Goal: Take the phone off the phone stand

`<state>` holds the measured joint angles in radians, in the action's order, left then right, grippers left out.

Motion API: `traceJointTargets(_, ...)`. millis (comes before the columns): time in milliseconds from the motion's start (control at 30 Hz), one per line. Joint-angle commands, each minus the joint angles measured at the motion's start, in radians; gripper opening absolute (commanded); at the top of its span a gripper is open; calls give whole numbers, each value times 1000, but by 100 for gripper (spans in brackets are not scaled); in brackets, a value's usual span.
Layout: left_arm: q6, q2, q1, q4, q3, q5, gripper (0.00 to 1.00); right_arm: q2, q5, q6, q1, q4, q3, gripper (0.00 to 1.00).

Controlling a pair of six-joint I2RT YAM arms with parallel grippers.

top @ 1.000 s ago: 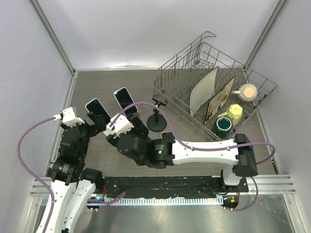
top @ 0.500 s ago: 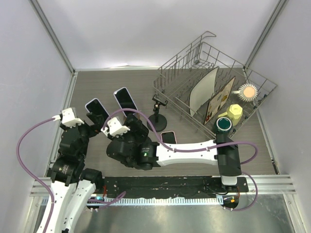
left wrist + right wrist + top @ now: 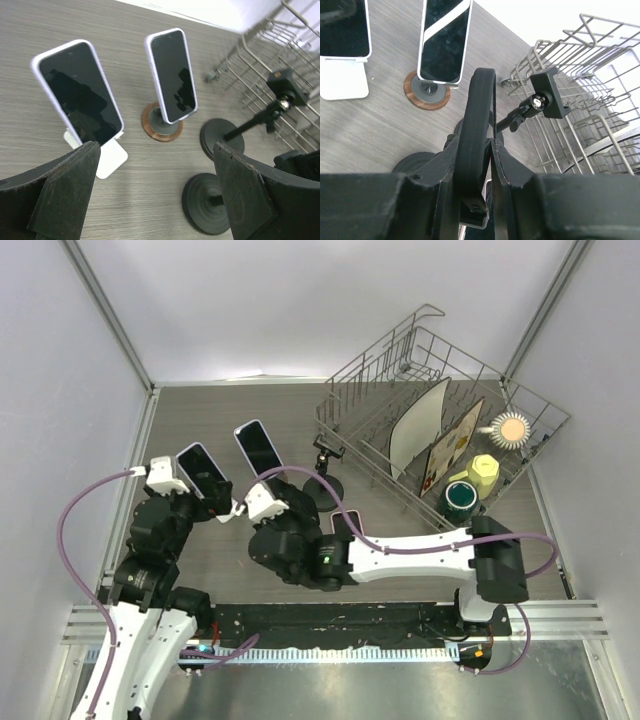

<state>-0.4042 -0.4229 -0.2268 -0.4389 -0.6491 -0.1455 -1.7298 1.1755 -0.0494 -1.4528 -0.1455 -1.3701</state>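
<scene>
**A:** Why is the left claw spread wide with nothing in it?

**B:** I'd say it is lined up for a grab. Seen from above, the phone on the white stand is at 1 o'clock from it and the phone on the brown base at 2. Both lean back, screens up, with their edges free to pinch. The left arm rises from 7 o'clock, its wrist aimed at them.

**A:** And the right claw?

**B:** It is pressed together on a curved black bar, perhaps part of a low stand. The right arm stretches across the desk toward 9 o'clock. A third phone peeks out beside its forearm, at 6 o'clock from the empty clamp stand.

**A:** Which phone is meant?

**B:** I can't tell. Both propped phones sit on their stands.
</scene>
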Motion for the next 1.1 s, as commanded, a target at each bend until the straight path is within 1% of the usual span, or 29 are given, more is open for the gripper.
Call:
traceJointTargets(0,47,-40,4,110,16,243,100,133,-112,-27,25,139,78,12)
traceJointTargets(33,47,-48,6,118,17,276,100,153,-167,-30,31,150,121,11)
traceJointTargets(67,44,-53,4,127,22,299,100,194,-192,-36,35,197,143,9)
traceJointTargets(133,36,-66,6,143,25,355,100,228,-268,-41,52,227,202,7)
traceJointTargets(300,11,-76,-14,176,45,435,100,338,-384,-76,83,328,316,2)
traceJointTargets(367,11,-83,-55,177,45,451,100,366,-448,-79,103,359,370,1)
traceJointTargets(433,15,-91,-97,178,43,445,100,401,-479,-79,114,374,410,1)
traceJointTargets(467,16,-91,-144,175,43,423,100,417,-491,-81,118,392,423,1)
traceJointTargets(533,21,-89,-195,167,42,387,100,446,-533,-81,126,409,457,1)
traceJointTargets(567,24,-91,-238,151,39,351,100,456,-546,-83,129,418,465,1)
traceJointTargets(700,22,-99,-321,131,39,293,98,481,-577,-79,129,448,496,1)
traceJointTargets(833,-16,-122,-402,143,58,218,96,493,-582,-70,132,469,517,1)
traceJointTargets(900,-21,-126,-468,173,77,167,95,501,-585,-61,132,486,525,1)
traceJointTargets(933,-24,-126,-494,193,104,108,95,506,-583,-56,132,494,534,1)
traceJointTargets(967,-19,-126,-546,241,121,75,94,512,-593,-53,132,506,537,1)
traceJointTargets(1000,-13,-131,-574,267,140,46,93,512,-597,-47,132,509,540,1)
traceJointTargets(1033,1,-137,-600,296,178,-16,93,513,-603,-44,132,511,540,1)
traceJointTargets(1067,28,-145,-647,351,192,-41,93,512,-615,-41,132,512,540,1)
